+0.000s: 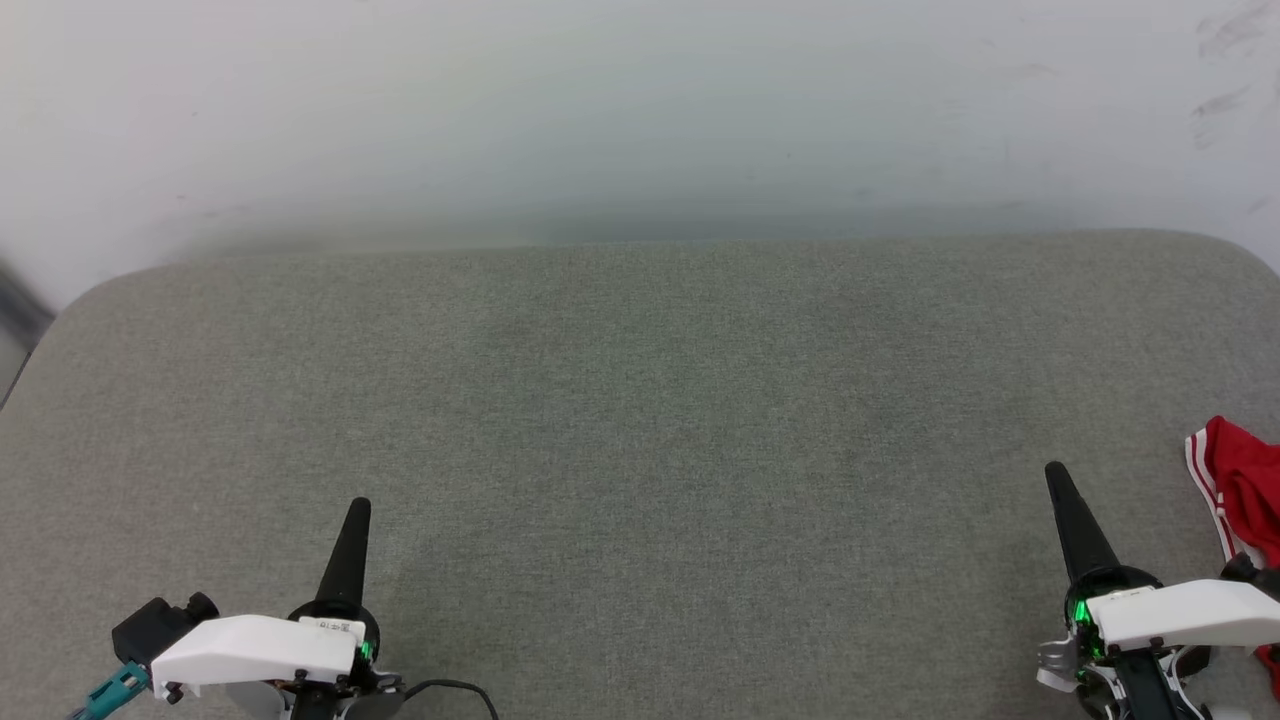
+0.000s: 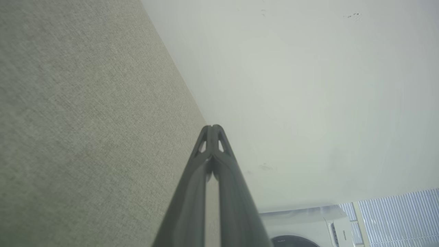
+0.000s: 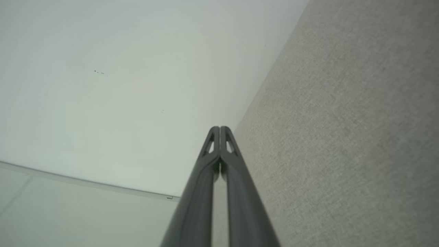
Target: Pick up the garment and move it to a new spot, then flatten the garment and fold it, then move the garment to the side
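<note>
A red garment point(image 1: 1245, 490) with white-and-red striped trim pokes in at the head view's right edge, bunched on the grey cushion; most of it is cut off by the frame. My right gripper point(image 1: 1055, 472) is shut and empty at the lower right, just left of the garment and apart from it. Its fingertips point(image 3: 220, 129) touch each other in the right wrist view. At the lower left my left gripper point(image 1: 359, 505) is shut with nothing in it, far from the garment. The left wrist view has its fingertips point(image 2: 212, 127) pressed together.
A wide grey fabric surface point(image 1: 640, 420) spreads before me, backed by a white wall point(image 1: 640, 110). A white washing machine point(image 2: 308, 226) and window blinds point(image 2: 401, 216) stand in the left wrist view's lower right corner.
</note>
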Robot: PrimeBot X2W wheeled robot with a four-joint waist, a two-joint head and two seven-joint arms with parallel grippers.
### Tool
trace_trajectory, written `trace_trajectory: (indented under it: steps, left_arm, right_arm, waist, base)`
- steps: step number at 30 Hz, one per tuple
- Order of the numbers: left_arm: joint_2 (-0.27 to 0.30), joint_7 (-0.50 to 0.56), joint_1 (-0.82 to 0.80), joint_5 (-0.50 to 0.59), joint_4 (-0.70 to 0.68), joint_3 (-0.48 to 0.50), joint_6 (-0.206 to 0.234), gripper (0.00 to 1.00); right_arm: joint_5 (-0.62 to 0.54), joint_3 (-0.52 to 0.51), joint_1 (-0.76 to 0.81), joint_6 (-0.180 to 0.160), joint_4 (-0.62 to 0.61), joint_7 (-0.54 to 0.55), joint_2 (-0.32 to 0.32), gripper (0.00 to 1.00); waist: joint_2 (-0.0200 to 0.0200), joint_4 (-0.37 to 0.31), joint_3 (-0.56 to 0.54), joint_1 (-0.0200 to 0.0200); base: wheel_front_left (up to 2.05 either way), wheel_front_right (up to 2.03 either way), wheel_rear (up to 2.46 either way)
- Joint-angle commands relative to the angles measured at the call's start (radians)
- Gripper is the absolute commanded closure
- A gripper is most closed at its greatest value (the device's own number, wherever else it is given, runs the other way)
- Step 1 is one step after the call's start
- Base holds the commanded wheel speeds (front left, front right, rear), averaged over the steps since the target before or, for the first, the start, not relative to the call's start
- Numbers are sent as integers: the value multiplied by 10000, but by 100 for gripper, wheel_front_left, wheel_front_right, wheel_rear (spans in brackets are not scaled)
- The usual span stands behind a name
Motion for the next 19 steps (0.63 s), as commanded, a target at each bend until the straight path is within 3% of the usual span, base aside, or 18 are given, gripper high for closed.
trace_trajectory:
  steps: [1, 19]
  left_arm:
    - [50, 60, -228, -216, -17, 49, -35, 100]
    - [41, 474, -423, -1745, 167, 182, -75, 100]
  right_arm:
    - [220, -38, -209, 1, -39, 48, 25, 100]
    - [1730, -142, -282, 1, 68, 365, 31, 100]
  waist:
    - [-1, -1, -3, 0]
    - [-1, -13, -42, -1]
  base:
    - [0, 0, 0]
    - [0, 0, 0]
